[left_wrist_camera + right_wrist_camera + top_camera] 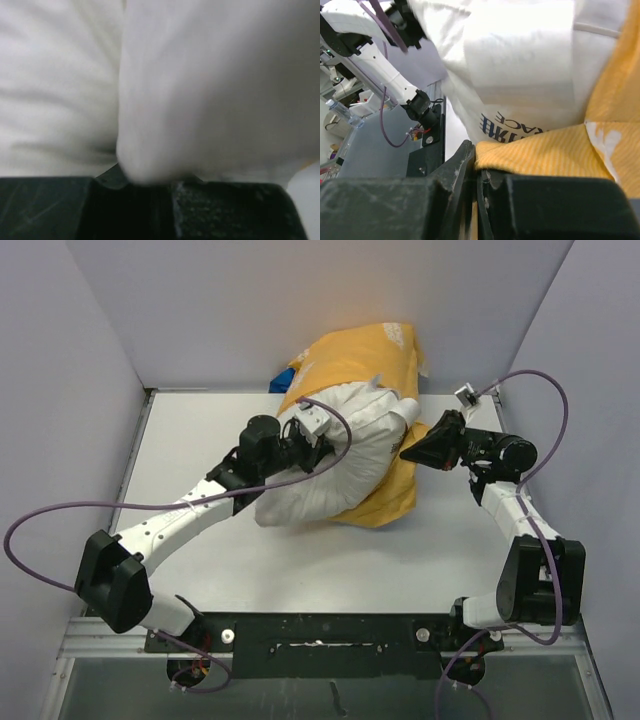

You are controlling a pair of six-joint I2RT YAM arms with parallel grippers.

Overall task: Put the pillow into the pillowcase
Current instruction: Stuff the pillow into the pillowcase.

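- Pillow (335,480) is held up over mid-table, partly inside the pillowcase (355,350), whose yellow side is up. The far end looks partly covered by the bunched case. How far in it sits cannot be told.
- Left gripper (318,430) is closed on a pinched fold of the pillow's white cover, judged a hold for pushing it toward the case mouth.
- Right gripper (408,452) is closed on the case's yellow hem (535,147), just beside the pillow's right flank. This is probably meant to anchor the mouth against that push.
- The case is heaped against the back wall (300,300), so little room is judged available there.
- Bare table (420,560) is seen on the near side and to the left and right.
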